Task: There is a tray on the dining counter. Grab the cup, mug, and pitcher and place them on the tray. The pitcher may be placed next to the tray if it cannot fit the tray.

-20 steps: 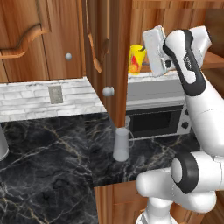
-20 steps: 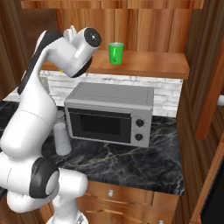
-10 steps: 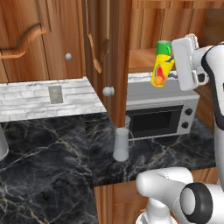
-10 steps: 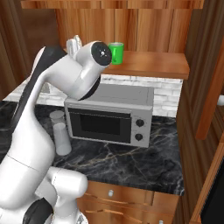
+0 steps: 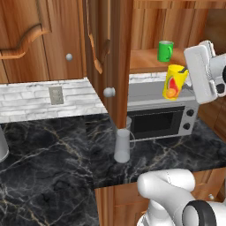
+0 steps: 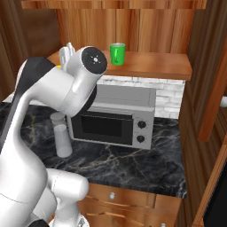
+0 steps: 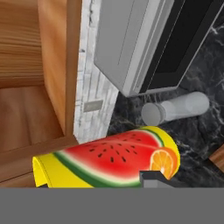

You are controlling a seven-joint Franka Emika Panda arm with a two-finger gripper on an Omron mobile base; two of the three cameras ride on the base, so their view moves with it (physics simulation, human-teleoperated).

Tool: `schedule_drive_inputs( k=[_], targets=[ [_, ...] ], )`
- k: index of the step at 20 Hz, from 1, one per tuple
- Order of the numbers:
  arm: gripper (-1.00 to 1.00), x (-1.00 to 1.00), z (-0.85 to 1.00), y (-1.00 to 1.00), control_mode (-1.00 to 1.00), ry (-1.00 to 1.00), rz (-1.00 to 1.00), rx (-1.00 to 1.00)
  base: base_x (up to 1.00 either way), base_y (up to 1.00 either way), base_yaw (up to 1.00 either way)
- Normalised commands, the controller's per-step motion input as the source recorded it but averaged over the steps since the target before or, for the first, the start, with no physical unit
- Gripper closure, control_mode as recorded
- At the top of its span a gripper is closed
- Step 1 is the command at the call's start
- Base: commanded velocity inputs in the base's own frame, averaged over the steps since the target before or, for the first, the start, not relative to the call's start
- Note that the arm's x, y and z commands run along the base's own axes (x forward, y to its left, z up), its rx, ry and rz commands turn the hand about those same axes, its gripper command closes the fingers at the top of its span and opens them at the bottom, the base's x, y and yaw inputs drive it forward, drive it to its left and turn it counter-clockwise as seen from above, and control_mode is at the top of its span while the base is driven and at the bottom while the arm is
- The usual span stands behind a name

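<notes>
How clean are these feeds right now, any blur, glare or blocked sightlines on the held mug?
Left base view: sharp, evenly lit, no glare; the yellow fruit-print mug at the pincer is fully visible. Right base view: equally crisp, but the arm's own bulk blocks the mug. Hand view: mug looms large and slightly soft; the pale grey pitcher and microwave appear rolled sideways.

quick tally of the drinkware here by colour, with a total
yellow fruit-print cup, held in the gripper: 1
green mug on the wooden shelf: 1
pale grey pitcher on the counter beside the microwave: 1
total: 3
</notes>
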Motion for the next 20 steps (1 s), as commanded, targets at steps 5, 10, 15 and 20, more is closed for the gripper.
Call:
schedule_drive_inputs(
  k=[5,10,15,20],
  targets=[
    [1.00,-0.21,0.00,0.00,-1.00,0.01,0.00,0.00,0.00,0.00,0.00],
    [1.00,-0.21,0.00,0.00,-1.00,0.00,0.00,0.00,0.00,0.00,0.00],
    [1.00,-0.14,0.00,0.00,-1.00,0.00,0.00,0.00,0.00,0.00,0.00],
    [1.00,0.00,0.00,0.00,-1.00,0.00,0.00,0.00,0.00,0.00,0.00]
  ],
)
